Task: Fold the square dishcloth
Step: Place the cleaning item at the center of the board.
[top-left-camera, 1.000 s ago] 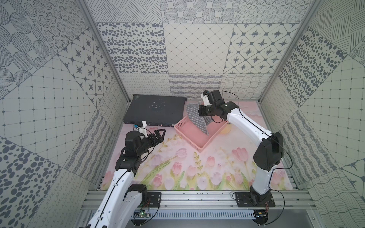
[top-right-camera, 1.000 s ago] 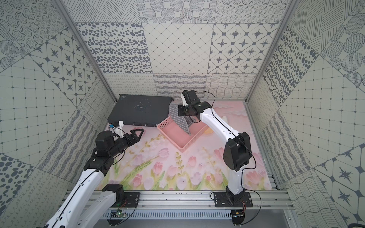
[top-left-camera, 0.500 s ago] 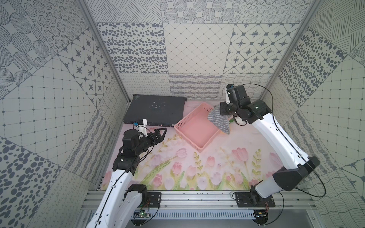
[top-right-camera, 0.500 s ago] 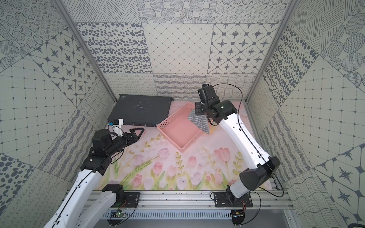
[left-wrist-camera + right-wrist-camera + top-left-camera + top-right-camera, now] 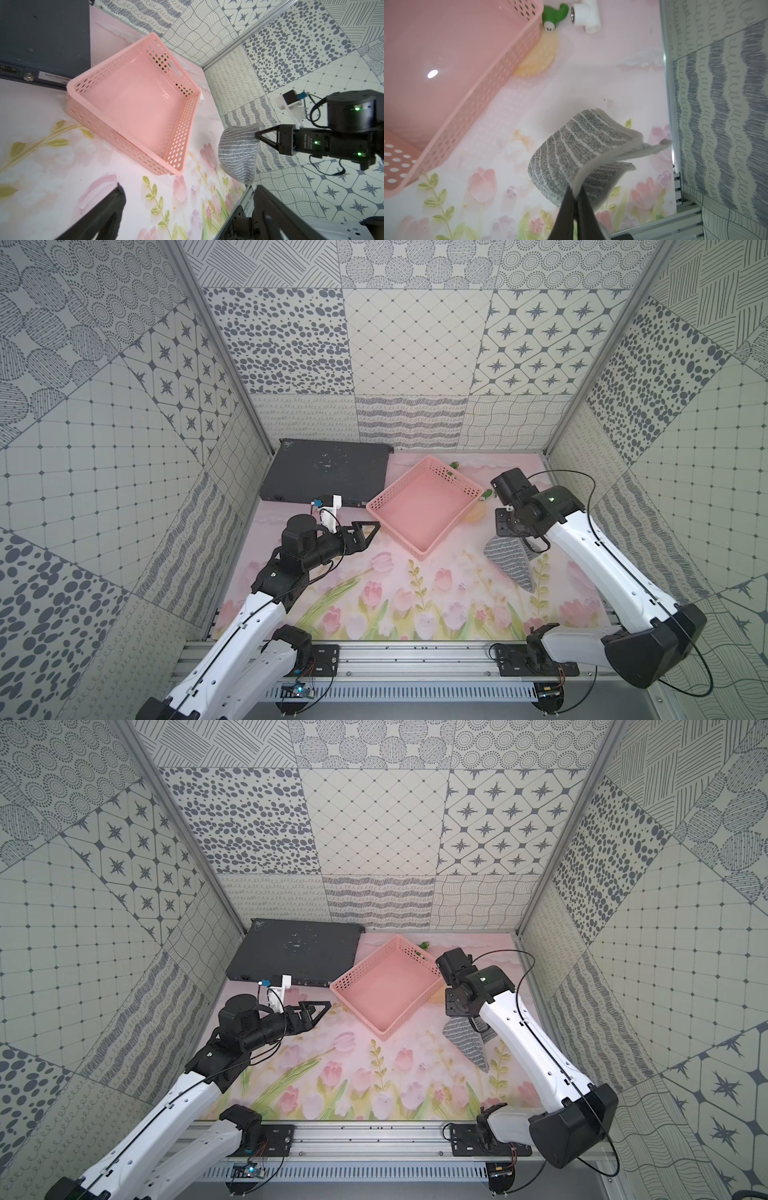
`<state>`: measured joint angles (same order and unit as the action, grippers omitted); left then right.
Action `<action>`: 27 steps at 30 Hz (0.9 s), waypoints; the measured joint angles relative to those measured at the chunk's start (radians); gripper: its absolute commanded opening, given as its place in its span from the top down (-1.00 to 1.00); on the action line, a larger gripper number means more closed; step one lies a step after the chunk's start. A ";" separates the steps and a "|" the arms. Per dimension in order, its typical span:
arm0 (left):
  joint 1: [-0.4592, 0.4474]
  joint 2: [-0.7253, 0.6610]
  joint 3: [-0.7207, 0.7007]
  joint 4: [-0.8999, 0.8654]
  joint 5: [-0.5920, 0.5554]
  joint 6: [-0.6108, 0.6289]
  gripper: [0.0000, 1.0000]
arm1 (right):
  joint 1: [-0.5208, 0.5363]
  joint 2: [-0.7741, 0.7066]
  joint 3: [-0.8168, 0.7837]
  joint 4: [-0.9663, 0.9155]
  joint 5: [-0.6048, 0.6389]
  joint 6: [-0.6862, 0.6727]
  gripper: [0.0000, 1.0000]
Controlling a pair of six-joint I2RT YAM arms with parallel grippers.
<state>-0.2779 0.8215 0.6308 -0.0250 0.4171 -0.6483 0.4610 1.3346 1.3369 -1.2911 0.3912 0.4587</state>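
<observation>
The right pincer [image 5: 576, 194] is pinching one edge of the square dishcloth [image 5: 509, 562], its jaws pressed almost together on the fabric. The cloth is hanging curled and doubled over itself above the tabletop [image 5: 374, 601], just beside the pink basket [image 5: 417, 554] but apart from it; whether its lowest corner is touching the surface cannot be told. The danger is lying in that single thin bite: set down as it is hanging now, the cloth would probably land bunched or rolled rather than flat, offering no clean edges to fold. A slipping hold could also drop it in a heap too close to the basket. The right arm is reaching forward from its base, its elbow sitting low and out to the side near the rail, its forearm sloping up toward the basket and its wrist bending down over the cloth. The left arm is pointing toward the basket with the left pincer [image 5: 370, 531] spread wide, gripping nothing, well apart from the cloth.
</observation>
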 measured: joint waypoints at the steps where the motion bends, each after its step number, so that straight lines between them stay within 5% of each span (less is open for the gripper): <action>1: -0.011 0.006 -0.012 0.019 -0.007 -0.010 -0.97 | 0.007 0.029 -0.024 0.012 -0.009 0.005 0.65; 9: -0.064 0.021 -0.041 0.109 -0.045 -0.052 -0.97 | 0.130 0.333 -0.022 0.177 -0.083 0.037 0.15; 16: -0.154 0.016 -0.047 0.124 -0.103 -0.003 -0.97 | 0.145 0.294 -0.004 0.274 -0.145 0.053 0.02; 20: -0.270 0.061 -0.046 0.147 -0.145 0.056 -0.97 | 0.054 0.171 -0.066 0.309 -0.154 0.082 -0.04; 27: -0.563 0.296 0.065 0.161 -0.269 0.176 -0.97 | -0.237 -0.091 -0.262 0.335 -0.183 0.119 -0.41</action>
<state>-0.8410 1.1175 0.6956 0.1360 0.1486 -0.4725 0.2241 1.2438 1.0752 -0.9565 0.2085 0.5781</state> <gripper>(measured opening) 0.986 0.680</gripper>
